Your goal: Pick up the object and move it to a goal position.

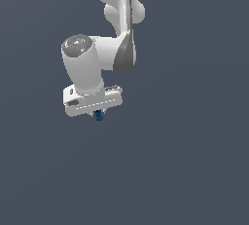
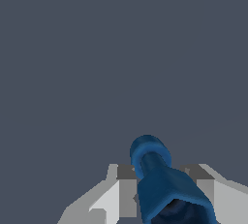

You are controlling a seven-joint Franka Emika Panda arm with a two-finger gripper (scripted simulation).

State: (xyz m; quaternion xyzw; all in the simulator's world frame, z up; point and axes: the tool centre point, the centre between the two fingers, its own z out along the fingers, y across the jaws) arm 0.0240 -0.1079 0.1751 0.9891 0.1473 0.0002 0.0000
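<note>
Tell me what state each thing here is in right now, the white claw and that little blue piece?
gripper: shut on the blue peg, fingers on either side of it.
blue peg: held between the fingers, knob end sticking out past them, apparently lifted clear of the plain grey surface.

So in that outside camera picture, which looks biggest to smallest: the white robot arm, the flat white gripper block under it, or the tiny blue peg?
1. White robot arm, by far the largest.
2. Flat white gripper block, clearly smaller.
3. Small dark-blue peg, a speck between the fingers.

All three sit together, so nearness to the camera hardly skews this.
</note>
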